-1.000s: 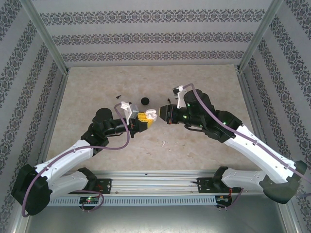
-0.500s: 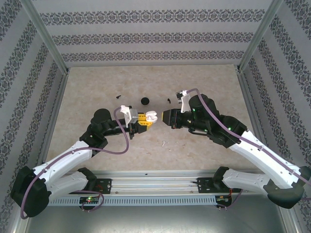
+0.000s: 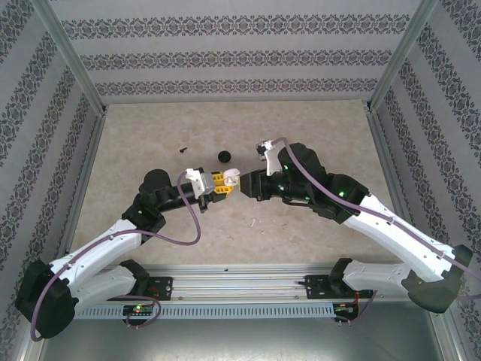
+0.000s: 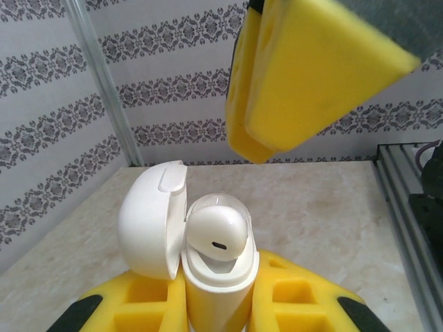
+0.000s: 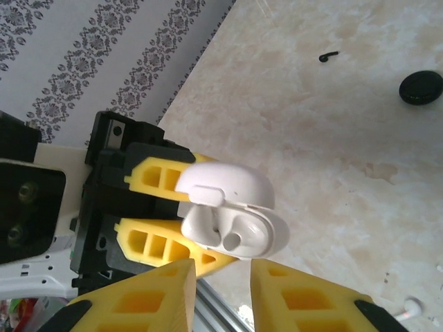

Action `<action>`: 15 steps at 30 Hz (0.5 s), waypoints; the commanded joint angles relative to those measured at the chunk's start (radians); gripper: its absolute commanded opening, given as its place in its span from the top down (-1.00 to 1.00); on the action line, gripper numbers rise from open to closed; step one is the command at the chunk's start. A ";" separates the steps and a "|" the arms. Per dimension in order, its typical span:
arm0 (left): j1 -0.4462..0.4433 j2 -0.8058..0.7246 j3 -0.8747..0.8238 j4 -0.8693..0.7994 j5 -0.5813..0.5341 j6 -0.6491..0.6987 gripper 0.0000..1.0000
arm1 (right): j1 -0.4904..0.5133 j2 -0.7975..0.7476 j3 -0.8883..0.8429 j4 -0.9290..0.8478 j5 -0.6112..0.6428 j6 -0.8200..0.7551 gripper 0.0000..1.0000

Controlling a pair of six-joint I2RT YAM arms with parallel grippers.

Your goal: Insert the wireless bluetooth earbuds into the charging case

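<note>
My left gripper [image 3: 224,183] is shut on the base of the white charging case [image 4: 216,273], which it holds above the table with its lid [image 4: 152,218] swung open. One white earbud [image 4: 216,232] sits in the case, its rounded head showing. In the right wrist view the case [image 5: 232,207] lies just beyond my right gripper [image 5: 220,294], whose yellow fingers [image 5: 142,301] stand apart with nothing between them. A second earbud [image 3: 253,222] lies on the table in front of both grippers, also seen as a small white earbud [image 5: 413,305] at the right wrist view's lower right.
A black disc [image 3: 223,156] and a small black piece [image 3: 183,149] lie on the beige tabletop [image 3: 316,128] behind the grippers. Patterned walls close in the back and sides. A metal rail [image 3: 240,286] runs along the near edge.
My right gripper has moved left, close up to the case, and its fingers have spread a little. My left gripper keeps hold of the case and has barely shifted.
</note>
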 commanded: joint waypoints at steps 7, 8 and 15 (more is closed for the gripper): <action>-0.010 0.019 0.017 -0.005 0.007 0.000 0.79 | 0.050 0.088 0.104 -0.039 0.094 -0.067 0.37; -0.010 0.022 0.017 -0.005 0.012 -0.009 0.79 | 0.053 0.096 0.113 -0.044 0.101 -0.070 0.37; -0.011 0.027 0.018 -0.003 0.017 -0.046 0.78 | 0.079 0.147 0.161 -0.089 0.138 -0.094 0.36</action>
